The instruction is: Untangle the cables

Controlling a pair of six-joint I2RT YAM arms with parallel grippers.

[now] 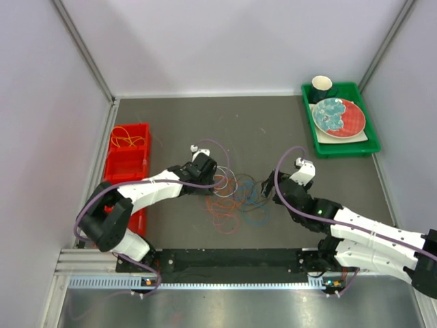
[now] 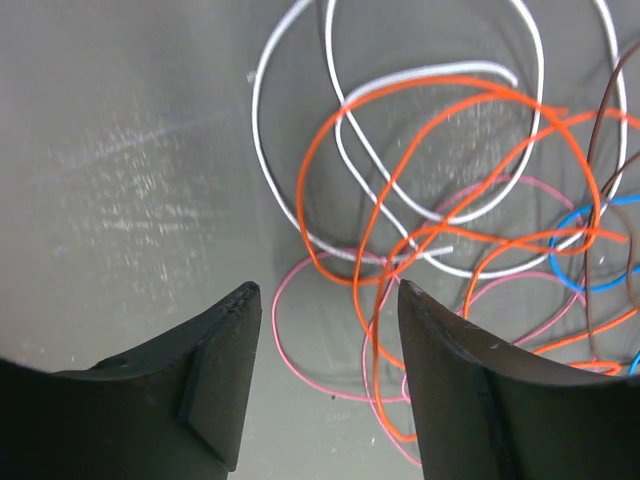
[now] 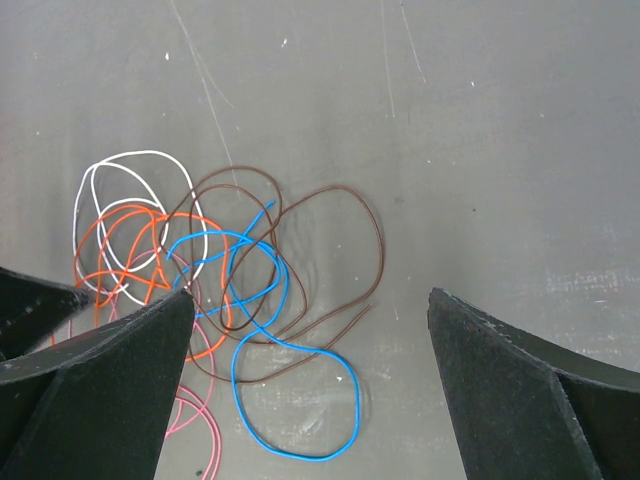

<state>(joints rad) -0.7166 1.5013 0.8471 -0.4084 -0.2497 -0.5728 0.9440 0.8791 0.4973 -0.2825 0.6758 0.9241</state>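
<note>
A loose tangle of thin wire cables [image 1: 235, 195] lies at the middle of the dark grey table [image 1: 273, 130], between the two arms. The left gripper [image 2: 328, 300] hangs low over the tangle's 9 o'clock edge. Its black jaws stand apart and clamp nothing. A thin orange wire [image 2: 440, 82] and a thin pink wire [image 2: 274, 305] cross the table in the gap between them, and a thin white wire [image 2: 256, 130] loops just beyond.

The right gripper [image 3: 310, 300] sits at the tangle's 3 o'clock side with its jaws spread wide and empty. Below it lie a thin blue wire [image 3: 300, 456] and a thin dark brown wire [image 3: 381, 250], looped through each other.

At 9 o'clock a red plastic bin [image 1: 126, 160] holds an orange-yellow wire coil [image 1: 128, 140]. At 2 o'clock a green plastic tray [image 1: 341, 147] carries a red and pale blue plate [image 1: 338, 116] and a dark cup [image 1: 321, 87].
</note>
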